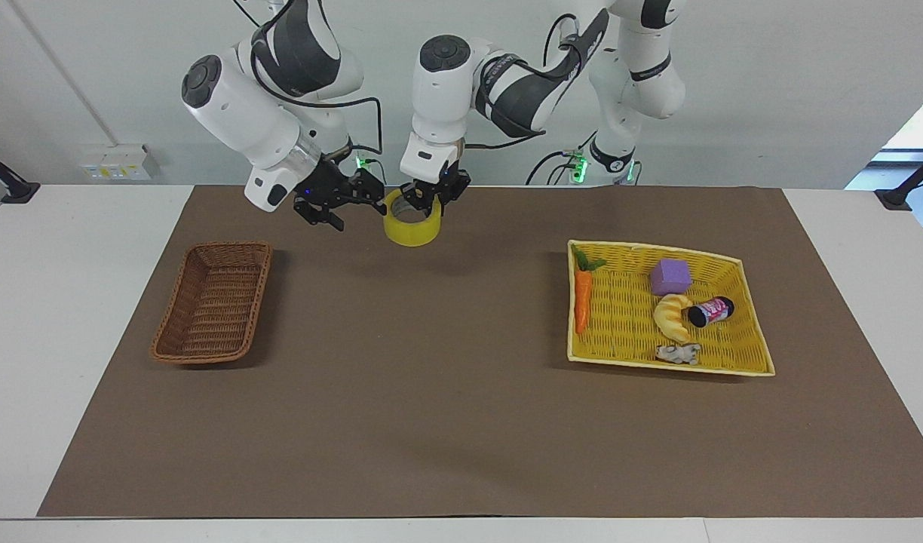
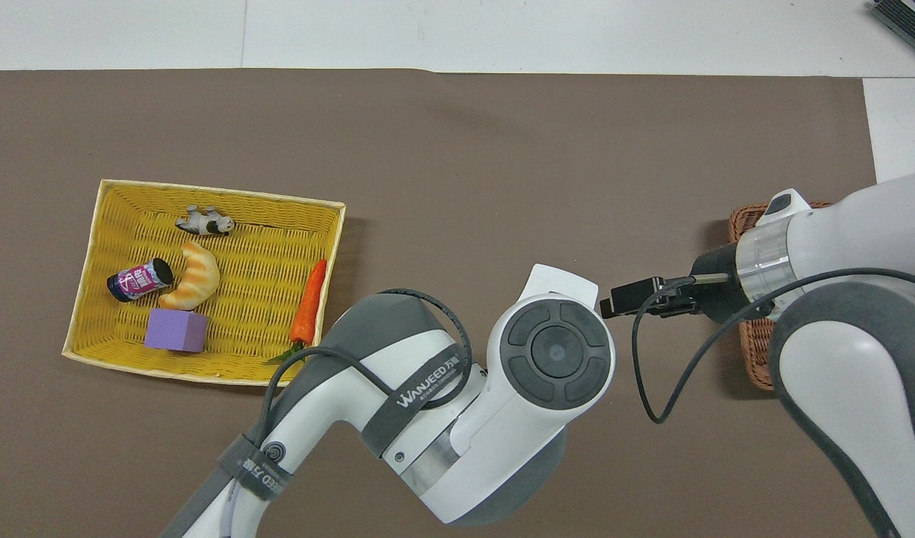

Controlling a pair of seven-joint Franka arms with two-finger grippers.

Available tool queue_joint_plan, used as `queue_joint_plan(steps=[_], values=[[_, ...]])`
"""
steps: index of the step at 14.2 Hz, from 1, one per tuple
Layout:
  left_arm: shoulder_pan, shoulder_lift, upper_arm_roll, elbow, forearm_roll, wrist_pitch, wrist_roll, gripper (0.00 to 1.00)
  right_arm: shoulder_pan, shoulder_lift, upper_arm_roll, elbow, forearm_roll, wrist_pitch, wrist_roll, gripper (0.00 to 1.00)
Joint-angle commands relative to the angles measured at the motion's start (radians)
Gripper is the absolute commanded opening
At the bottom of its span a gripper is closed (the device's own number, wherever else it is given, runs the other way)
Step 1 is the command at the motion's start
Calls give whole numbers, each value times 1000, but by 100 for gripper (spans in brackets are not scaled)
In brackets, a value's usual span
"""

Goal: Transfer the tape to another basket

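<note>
Brown matting is covering the tabletop (image 1: 461, 422) under your arms. Your left pincer (image 1: 429, 197) is gripping the wide yellow translucent roll of tape (image 1: 411, 224) by its rim, up in the air, with the right pincer (image 1: 333, 202) hanging spread just beside it. Releasing early risks dropping the tape short of the small brown woven wicker basket (image 1: 214, 302); a misjudged handover could knock it loose.

We take this for a robotics lab: two white arms (image 1: 461, 90) mounted at a white table (image 1: 69, 302), a brown mat (image 1: 461, 422) on that table, bare walls.
</note>
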State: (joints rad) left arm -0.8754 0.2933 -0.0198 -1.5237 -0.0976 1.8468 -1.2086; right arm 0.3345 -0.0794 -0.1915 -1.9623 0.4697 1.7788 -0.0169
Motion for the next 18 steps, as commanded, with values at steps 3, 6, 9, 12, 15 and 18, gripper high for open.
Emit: queue_joint_plan(steps=[3,6,9,12,15,18], values=[[-13,32,11,73,19,-52,-23,0,-29,35,6,-7,64,-50,-63,100],[-13,32,11,73,44,-54,-23,0,-41,58,4,-7,96,-65,-78,100],[-13,32,11,74,45,-52,-46,0,-49,69,4,-7,130,-76,-72,100],[-13,36,11,86,73,-63,-130,0,-48,75,6,-7,142,-79,-58,100],[-14,37,11,88,78,-89,-140,0,-32,73,6,-9,173,-79,-38,100],[-14,37,11,96,79,-109,-140,0,-29,72,6,-9,178,-78,-28,100]])
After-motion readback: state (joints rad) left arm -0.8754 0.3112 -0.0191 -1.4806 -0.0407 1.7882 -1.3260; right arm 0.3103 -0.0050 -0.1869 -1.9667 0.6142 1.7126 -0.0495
